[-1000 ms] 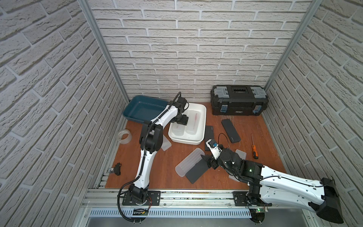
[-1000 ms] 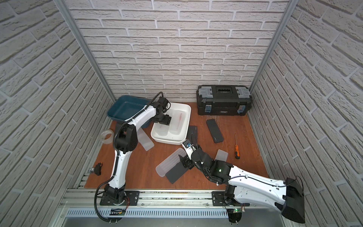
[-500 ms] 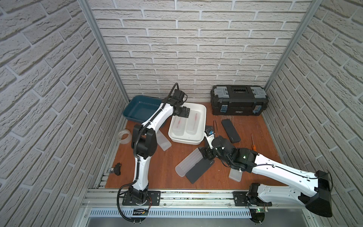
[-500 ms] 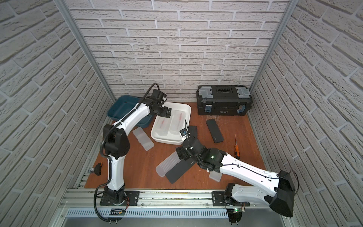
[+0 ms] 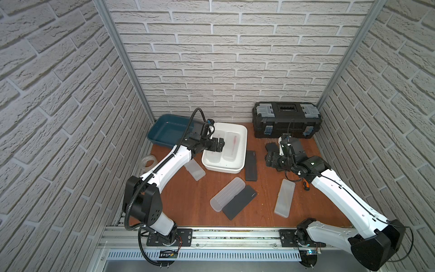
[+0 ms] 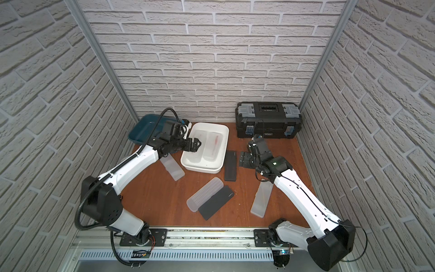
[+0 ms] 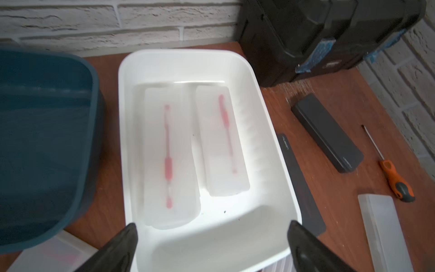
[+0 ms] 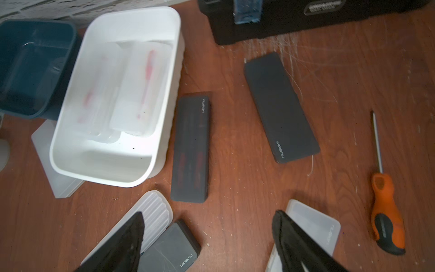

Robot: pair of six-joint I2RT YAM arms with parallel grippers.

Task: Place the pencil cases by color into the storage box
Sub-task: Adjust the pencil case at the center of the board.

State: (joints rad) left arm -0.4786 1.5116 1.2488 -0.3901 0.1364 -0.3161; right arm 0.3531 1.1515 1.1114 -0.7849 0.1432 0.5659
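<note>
Two frosted white pencil cases [image 7: 169,153] [image 7: 221,141] lie side by side inside the white storage box [image 5: 223,168]. My left gripper [image 7: 211,225] hangs open and empty over the box's near end. On the table lie frosted cases [image 5: 227,196] [image 5: 284,197] [image 5: 195,169] and black cases [image 8: 190,146] [image 8: 281,110] [image 5: 239,202]. My right gripper [image 8: 208,213] is open and empty above bare table, between the box and the far-right black case. The blue storage box [image 5: 164,131] holds nothing I can see.
A black toolbox [image 5: 286,119] stands against the back wall at the right. An orange-handled screwdriver [image 8: 386,212] lies near the right arm. A clear tape roll [image 5: 148,161] sits at the left edge. Brick walls close in three sides.
My left gripper opened wider and drew back from inside the white box. My right arm swung from the front-centre pair of cases to the back right.
</note>
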